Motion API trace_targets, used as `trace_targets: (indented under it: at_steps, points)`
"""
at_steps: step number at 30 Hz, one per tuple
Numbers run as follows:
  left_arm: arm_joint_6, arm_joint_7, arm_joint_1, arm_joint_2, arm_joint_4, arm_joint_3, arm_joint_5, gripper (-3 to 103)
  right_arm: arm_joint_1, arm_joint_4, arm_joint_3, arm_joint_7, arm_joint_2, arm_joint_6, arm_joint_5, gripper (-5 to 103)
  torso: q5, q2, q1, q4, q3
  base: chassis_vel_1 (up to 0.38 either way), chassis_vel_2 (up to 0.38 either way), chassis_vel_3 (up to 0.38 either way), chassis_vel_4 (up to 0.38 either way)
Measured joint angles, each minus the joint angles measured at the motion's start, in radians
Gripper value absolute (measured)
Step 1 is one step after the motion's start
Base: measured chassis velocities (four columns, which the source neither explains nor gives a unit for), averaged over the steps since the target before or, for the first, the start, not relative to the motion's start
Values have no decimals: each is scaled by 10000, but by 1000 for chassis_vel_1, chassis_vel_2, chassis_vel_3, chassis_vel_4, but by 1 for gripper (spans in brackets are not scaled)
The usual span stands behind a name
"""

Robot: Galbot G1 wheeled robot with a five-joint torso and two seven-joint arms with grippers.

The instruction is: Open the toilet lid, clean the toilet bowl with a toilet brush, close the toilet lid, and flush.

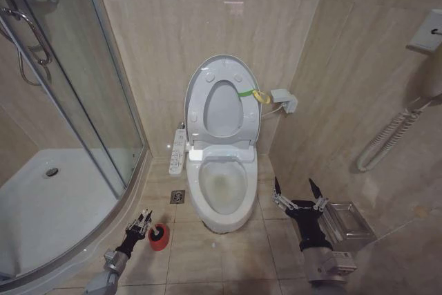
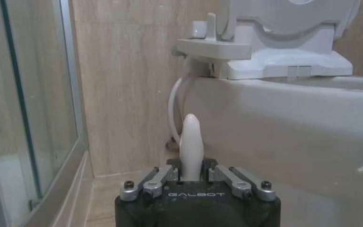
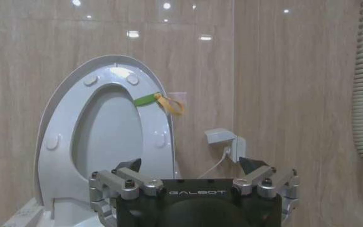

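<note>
The toilet brush [image 2: 192, 142] stands with its pale handle upright between the fingers of the left gripper [image 1: 140, 224], its long axis running straight up out of the small red holder cup [image 1: 159, 235] that sits on the floor just beside that gripper, on the side toward the toilet. In the left wrist view the handle rises right at the middle of the gripper, with the finger links drawn in close on either side of it, so I judge the gripper clenched on the handle (actual contact at the pads is hidden behind the gripper body). From this hand the toilet bowl [image 1: 222, 191] lies ahead and toward the robot's middle, its white outer wall close alongside, and its open rim above the level of the hand; the brush would have to come up along its own axis before it could swing over that rim. The toilet lid [image 1: 222, 105] is already raised with the seat against the wall, beyond the bowl, its yellow-green band on the edge toward the right arm. The right gripper [image 1: 298, 192] hovers on the far side of the bowl from the brush, fingers spread and holding nothing, well apart from the handle, so the left arm is plainly the nearer one.
</note>
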Motion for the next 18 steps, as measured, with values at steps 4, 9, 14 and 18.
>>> trace_targets:
  at_steps: [4,9,14,18]
  points:
    - [6,-19,-65,-4,14,-1,60,22,0,0,0,0,0,0,0,100,-1,0,0,-1,0,0,0,0,0]
    - [61,-206,-36,39,-229,64,61,22,0,0,0,0,0,0,0,100,-6,0,1,-2,2,0,0,0,0]
    - [159,-426,195,189,-987,153,42,25,0,0,0,0,0,0,0,100,-2,0,0,0,2,0,0,0,0]
    - [186,-629,471,232,-1581,173,17,52,0,0,0,0,0,0,0,100,-2,0,1,-1,2,0,0,0,0]
